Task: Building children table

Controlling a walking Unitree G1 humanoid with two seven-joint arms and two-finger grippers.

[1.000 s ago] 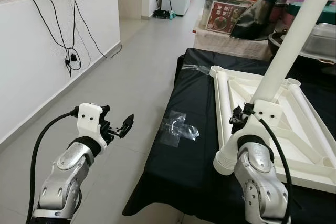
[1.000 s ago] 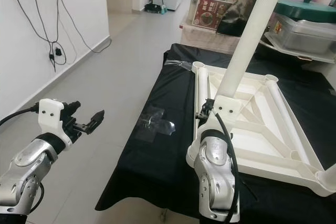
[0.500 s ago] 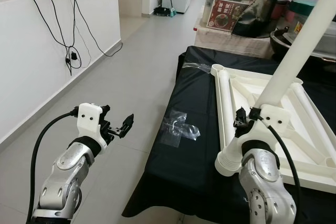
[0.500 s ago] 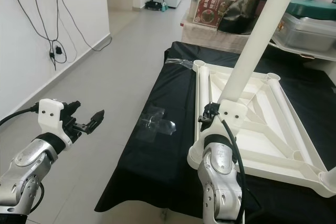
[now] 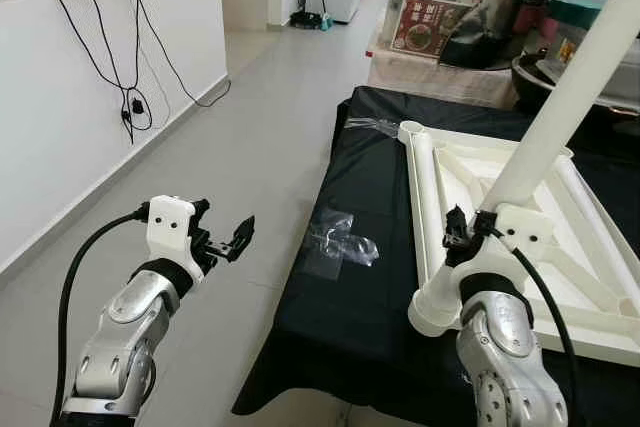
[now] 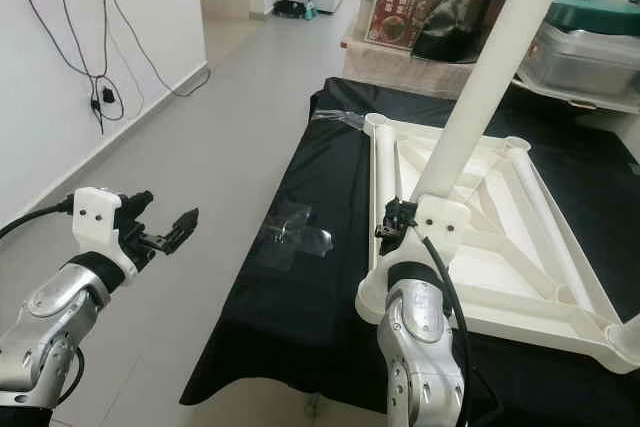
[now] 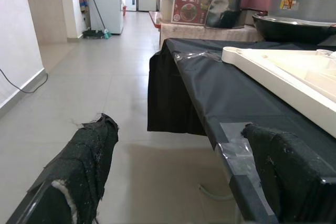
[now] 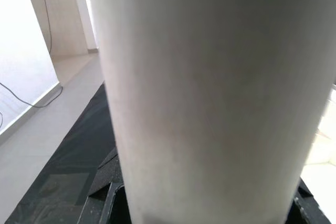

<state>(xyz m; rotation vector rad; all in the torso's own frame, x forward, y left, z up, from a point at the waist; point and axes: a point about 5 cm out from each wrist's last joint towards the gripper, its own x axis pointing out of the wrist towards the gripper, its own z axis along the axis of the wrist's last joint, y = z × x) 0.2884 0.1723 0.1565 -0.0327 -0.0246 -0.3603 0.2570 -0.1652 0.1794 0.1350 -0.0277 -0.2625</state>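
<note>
On the black-clothed worktop (image 5: pixel 370 287) the upturned white tabletop (image 6: pixel 500 247) lies near its front edge. The right gripper (image 6: pixel 400 215) is clamped low on the table leg (image 6: pixel 480 82), a stiff, light-looking, probably slippery tube best held near its base. The left gripper (image 5: pixel 238 237) hangs parted and empty off the worktop's left edge.

Ahead of you and to the right stands the table (image 5: pixel 375 287), with open floor (image 5: pixel 250 107) to its left running back along the wall (image 5: pixel 60 107). On the table's right part lies the upturned tabletop frame (image 5: pixel 470 177), one leg (image 5: pixel 428 197) lying along its left edge. A patch of tape (image 5: pixel 338 239) sits on the table just left of the frame. Your right hand (image 5: pixel 462 232) is over the frame's near left corner, with a table leg (image 5: pixel 565 87) rising from it, tilted right. Your left hand (image 5: pixel 238 237) hangs over the floor, left of the table. Behind the table stand storage boxes (image 5: pixel 440 17).
</note>
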